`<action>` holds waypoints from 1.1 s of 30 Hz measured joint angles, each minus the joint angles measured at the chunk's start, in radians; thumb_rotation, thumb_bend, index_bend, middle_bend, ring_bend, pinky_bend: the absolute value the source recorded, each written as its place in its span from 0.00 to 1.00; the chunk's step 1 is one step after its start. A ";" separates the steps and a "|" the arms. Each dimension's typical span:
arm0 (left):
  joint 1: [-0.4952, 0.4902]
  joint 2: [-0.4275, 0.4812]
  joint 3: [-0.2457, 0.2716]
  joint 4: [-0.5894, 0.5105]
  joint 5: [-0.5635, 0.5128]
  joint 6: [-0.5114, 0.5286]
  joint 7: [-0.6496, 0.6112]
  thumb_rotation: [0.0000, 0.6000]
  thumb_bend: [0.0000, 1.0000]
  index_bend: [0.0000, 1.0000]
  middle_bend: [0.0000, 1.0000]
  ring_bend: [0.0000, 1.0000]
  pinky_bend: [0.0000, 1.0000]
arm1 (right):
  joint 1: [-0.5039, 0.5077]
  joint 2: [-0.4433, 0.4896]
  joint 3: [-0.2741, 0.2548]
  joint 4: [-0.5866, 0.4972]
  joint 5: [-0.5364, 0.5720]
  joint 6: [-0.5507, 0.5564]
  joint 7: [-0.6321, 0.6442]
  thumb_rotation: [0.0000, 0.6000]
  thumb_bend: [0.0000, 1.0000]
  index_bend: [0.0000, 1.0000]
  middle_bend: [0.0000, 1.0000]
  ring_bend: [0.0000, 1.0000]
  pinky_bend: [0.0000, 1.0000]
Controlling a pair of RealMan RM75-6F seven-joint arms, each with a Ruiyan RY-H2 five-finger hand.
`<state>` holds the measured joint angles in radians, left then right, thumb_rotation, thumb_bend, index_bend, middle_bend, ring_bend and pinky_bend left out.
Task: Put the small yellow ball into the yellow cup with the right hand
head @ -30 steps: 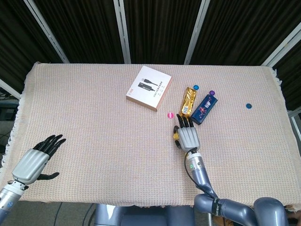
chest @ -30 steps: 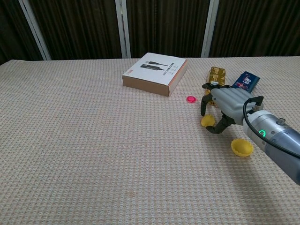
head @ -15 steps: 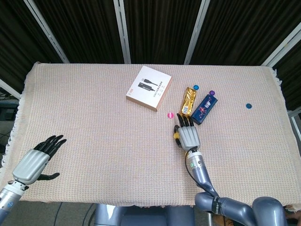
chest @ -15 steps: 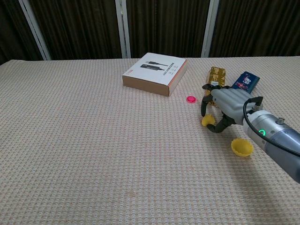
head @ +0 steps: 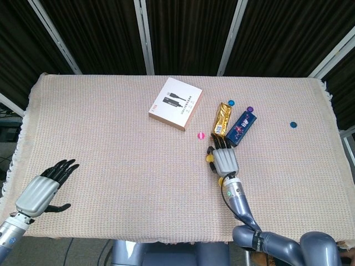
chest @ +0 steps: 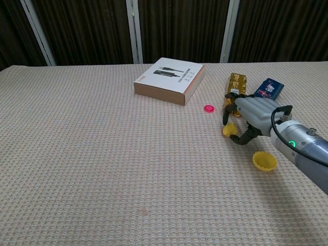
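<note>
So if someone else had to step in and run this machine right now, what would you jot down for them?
Right robot hand: curled around the small yellow ball on the woven beige tablecloth; whether it truly grips it or the ball is off the cloth cannot be told.
Left robot hand: open, holding nothing, near the table's front left corner.
Small yellow cup: upright on the cloth, empty, just nearer the robot than the right hand.
Done: right hand has reached the ball.
Left: secure the ball, lift, carry it over the cup, release.

I get even, bright overhead light on the beige woven-cloth desk (head: 111, 144); shadows stay soft, no glare, both views sharp, backdrop at twelve o'clock dark.
</note>
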<state>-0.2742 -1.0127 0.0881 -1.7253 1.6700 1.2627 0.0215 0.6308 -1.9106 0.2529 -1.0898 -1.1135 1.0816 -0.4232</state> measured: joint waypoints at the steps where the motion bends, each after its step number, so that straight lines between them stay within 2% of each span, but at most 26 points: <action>1: 0.000 0.000 0.000 0.000 0.000 0.000 0.000 1.00 0.00 0.00 0.00 0.00 0.21 | 0.000 0.000 0.000 0.000 -0.001 0.001 0.000 1.00 0.34 0.40 0.00 0.00 0.00; 23: -0.002 0.002 0.002 0.000 0.005 -0.001 -0.005 1.00 0.00 0.00 0.00 0.00 0.21 | -0.004 -0.008 -0.004 0.025 -0.028 0.022 0.022 1.00 0.34 0.48 0.00 0.00 0.00; 33: -0.001 0.001 0.001 0.002 0.005 0.005 0.000 1.00 0.00 0.00 0.00 0.00 0.21 | -0.027 0.029 -0.014 -0.025 -0.050 0.060 0.022 1.00 0.34 0.48 0.00 0.00 0.00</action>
<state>-0.2748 -1.0115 0.0888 -1.7235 1.6748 1.2676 0.0219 0.6042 -1.8818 0.2388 -1.1144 -1.1636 1.1412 -0.4008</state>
